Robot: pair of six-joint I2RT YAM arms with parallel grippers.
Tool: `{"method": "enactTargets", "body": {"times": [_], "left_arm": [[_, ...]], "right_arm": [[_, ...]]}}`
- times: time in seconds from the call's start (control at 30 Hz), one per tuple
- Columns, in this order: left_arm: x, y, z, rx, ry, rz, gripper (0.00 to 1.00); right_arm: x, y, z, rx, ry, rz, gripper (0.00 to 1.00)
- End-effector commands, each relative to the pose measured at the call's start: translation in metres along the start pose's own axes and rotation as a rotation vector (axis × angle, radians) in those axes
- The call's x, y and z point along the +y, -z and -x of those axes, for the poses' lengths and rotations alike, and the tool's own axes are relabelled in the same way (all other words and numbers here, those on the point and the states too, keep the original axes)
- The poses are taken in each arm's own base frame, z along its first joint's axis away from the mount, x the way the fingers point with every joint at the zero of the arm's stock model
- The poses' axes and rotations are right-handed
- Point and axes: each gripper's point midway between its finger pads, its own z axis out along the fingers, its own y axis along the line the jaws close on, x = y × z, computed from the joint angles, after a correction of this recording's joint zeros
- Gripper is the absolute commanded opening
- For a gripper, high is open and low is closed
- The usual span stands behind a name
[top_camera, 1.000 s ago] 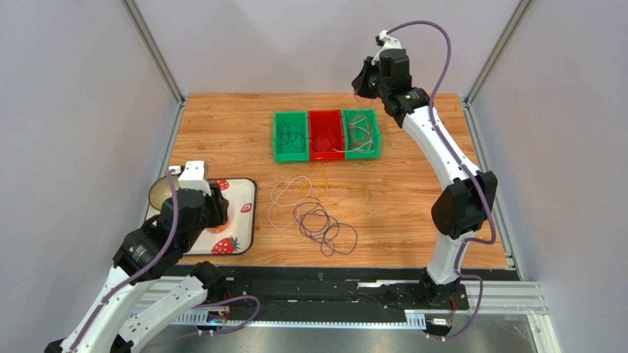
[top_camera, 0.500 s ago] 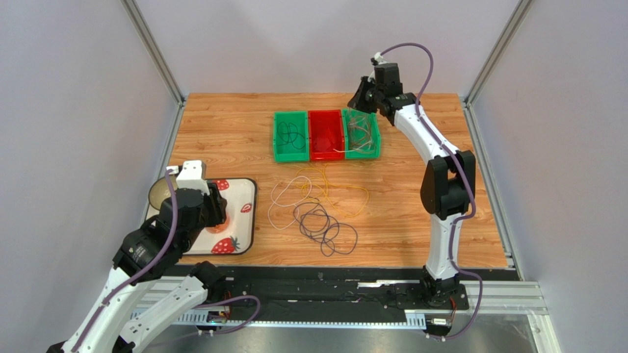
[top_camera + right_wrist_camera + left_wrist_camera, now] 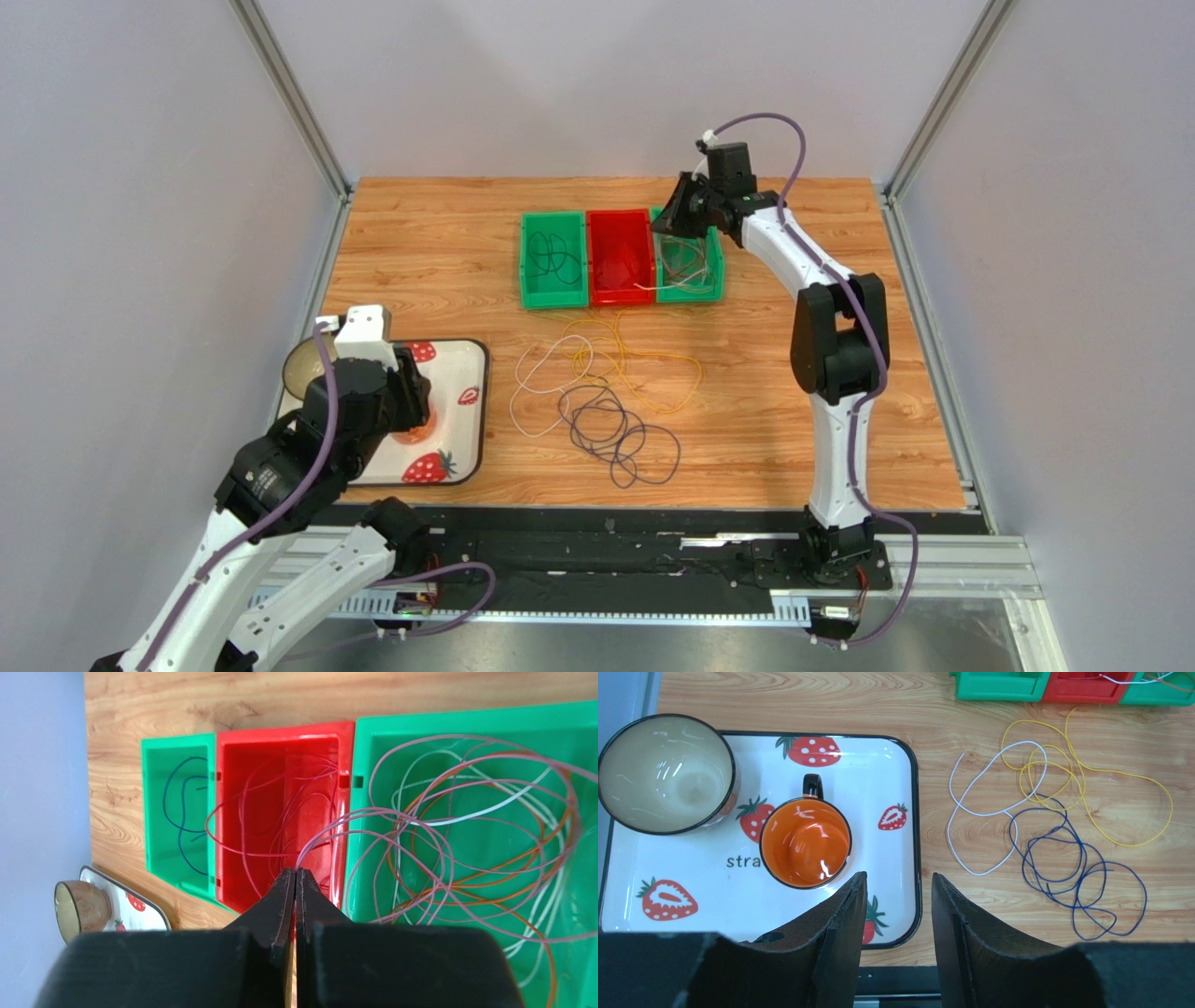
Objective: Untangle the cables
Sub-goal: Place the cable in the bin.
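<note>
Three pale walls [image 3: 561, 84], wooden table [image 3: 421, 238]

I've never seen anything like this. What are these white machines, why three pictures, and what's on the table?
These are two robot arms bolted to a wooden table, each ending in a two-finger gripper. The wide picture comes from a camera overhead; the other two come from cameras on the wrists. The left gripper hangs open and empty over a strawberry tray with an orange mug and a bowl. Mid-table lie tangled loose cables. The right gripper, above a row of three bins, is shut on a thin pink cable leading into them.
</note>
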Motion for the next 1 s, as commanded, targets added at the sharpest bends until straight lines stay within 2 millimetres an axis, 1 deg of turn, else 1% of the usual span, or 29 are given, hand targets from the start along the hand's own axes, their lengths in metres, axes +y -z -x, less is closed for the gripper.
{"method": "enactTargets", "body": {"times": [0.0, 0.13, 0.23, 0.43, 0.5, 0.53, 0.6, 0.63, 0.7, 0.73, 0.8, 0.83, 0.87, 0.9, 0.93, 0.97], "left_arm": [[-0.002, -0.001, 0.007, -0.022, 0.011, -0.005, 0.47], [-0.002, -0.001, 0.007, -0.024, 0.013, -0.007, 0.47], [-0.002, 0.0, 0.007, -0.025, 0.015, -0.006, 0.47], [-0.002, -0.001, 0.007, -0.024, 0.016, -0.007, 0.47], [-0.002, -0.001, 0.007, -0.027, 0.016, -0.007, 0.47], [-0.002, 0.0, 0.007, -0.026, 0.015, -0.007, 0.47], [-0.002, -0.001, 0.007, -0.024, 0.014, -0.006, 0.47], [-0.002, -0.001, 0.007, -0.025, 0.015, -0.007, 0.47], [-0.002, -0.001, 0.007, -0.026, 0.017, -0.007, 0.47], [-0.002, -0.001, 0.007, -0.025, 0.015, -0.009, 0.47], [-0.002, -0.001, 0.007, -0.027, 0.015, -0.006, 0.47], [-0.002, -0.001, 0.007, -0.026, 0.015, -0.007, 0.47], [-0.001, 0.0, 0.007, -0.027, 0.017, -0.007, 0.47], [-0.002, 0.0, 0.007, -0.027, 0.016, -0.008, 0.47], [-0.001, 0.0, 0.008, -0.029, 0.017, -0.007, 0.47], [-0.002, 0.0, 0.007, -0.027, 0.02, -0.007, 0.47]], "right_arm": [[-0.001, -0.012, -0.011, 0.035, -0.021, 0.043, 0.0], [-0.013, -0.017, -0.015, 0.047, -0.033, 0.021, 0.0], [-0.023, -0.016, -0.013, 0.047, -0.049, 0.007, 0.0], [-0.042, -0.009, 0.001, 0.026, -0.045, -0.043, 0.0], [-0.05, -0.008, 0.0, 0.034, -0.042, -0.071, 0.0], [-0.052, -0.007, 0.003, 0.03, -0.041, -0.08, 0.0], [-0.053, -0.009, 0.001, 0.041, -0.039, -0.081, 0.0], [-0.05, -0.009, 0.003, 0.041, -0.039, -0.069, 0.0], [-0.048, -0.008, 0.001, 0.056, -0.043, -0.062, 0.06], [-0.043, -0.006, 0.002, 0.063, -0.045, -0.046, 0.09], [-0.032, 0.0, 0.008, 0.061, -0.044, -0.015, 0.19], [-0.02, 0.006, 0.011, 0.057, -0.032, 0.011, 0.23], [-0.014, 0.011, 0.016, 0.049, -0.022, 0.017, 0.32], [-0.009, 0.016, 0.019, 0.042, -0.012, 0.023, 0.36], [0.001, 0.023, 0.023, 0.031, 0.009, 0.035, 0.4], [0.005, 0.027, 0.025, 0.029, 0.016, 0.034, 0.46]]}}
